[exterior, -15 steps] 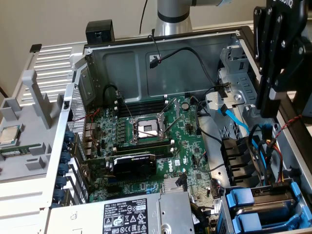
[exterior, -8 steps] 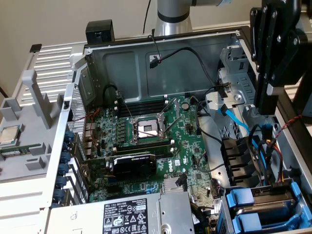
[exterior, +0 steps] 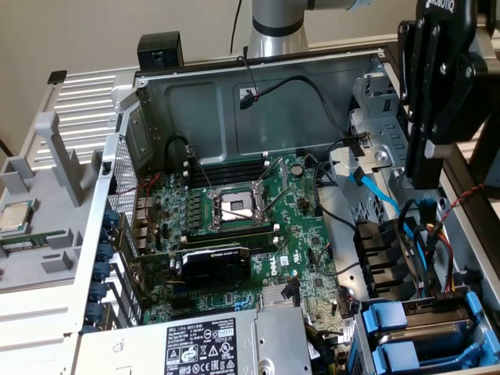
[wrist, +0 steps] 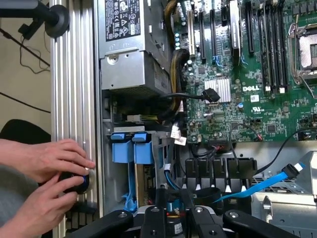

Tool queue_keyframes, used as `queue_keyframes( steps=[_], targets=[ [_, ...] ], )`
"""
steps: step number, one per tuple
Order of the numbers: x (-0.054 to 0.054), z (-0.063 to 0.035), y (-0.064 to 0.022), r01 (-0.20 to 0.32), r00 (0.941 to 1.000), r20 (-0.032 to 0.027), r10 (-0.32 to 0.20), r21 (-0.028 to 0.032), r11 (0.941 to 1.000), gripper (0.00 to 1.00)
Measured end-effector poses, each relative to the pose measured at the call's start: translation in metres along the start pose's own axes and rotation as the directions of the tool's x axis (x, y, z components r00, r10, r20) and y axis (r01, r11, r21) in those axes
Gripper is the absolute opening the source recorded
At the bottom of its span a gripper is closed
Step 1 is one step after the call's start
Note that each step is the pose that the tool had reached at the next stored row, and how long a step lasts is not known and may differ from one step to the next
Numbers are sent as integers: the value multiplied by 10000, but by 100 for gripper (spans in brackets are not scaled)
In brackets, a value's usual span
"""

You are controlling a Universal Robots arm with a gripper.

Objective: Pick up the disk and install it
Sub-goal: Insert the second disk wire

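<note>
- The tool (exterior: 431,168) hangs above the open computer case (exterior: 234,101), beside the drive bay; whether its fingers are apart cannot be told.
- Two blue-fronted drive carriers (wrist: 132,148) sit in the bay.
- A person's hands (wrist: 47,163) hold a dark knob on the table beside the case.

Count: two blue-fronted carriers (wrist: 132,147) in the drive bay – one power-supply box (wrist: 130,44) – one motherboard (exterior: 258,234) – two hands (wrist: 47,186).

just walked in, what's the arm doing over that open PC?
The claw hangs over the open computer case, above the drive bay side, with nothing visibly held. Two blue-fronted carriers sit in the bay by the power supply. A person's hands grip a dark knob on the table beside the case.
</note>
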State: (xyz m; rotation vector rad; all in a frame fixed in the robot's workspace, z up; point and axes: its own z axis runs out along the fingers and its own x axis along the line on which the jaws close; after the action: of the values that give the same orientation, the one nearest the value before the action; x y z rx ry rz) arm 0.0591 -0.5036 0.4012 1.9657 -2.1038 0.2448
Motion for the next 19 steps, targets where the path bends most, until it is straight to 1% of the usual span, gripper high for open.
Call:
queue_keyframes(
  steps=[2, 6, 11, 15, 18, 19],
  targets=[
    [-3, 7, -1, 0, 10000, -24, 0, -1, 10000, 25],
    [-7, 18, -3, -4, 9999, -118, 4, 4, 10000, 25],
    [-17, 43, -3, -12, 9998, -219, 12, 10, 10000, 25],
    [-20, 52, -3, -13, 9997, -245, 13, 9, 10000, 25],
    [-22, 58, -4, -13, 9997, -250, 13, 10, 10000, 25],
    [-23, 62, -4, -13, 9997, -251, 13, 10, 10000, 27]
  ],
)
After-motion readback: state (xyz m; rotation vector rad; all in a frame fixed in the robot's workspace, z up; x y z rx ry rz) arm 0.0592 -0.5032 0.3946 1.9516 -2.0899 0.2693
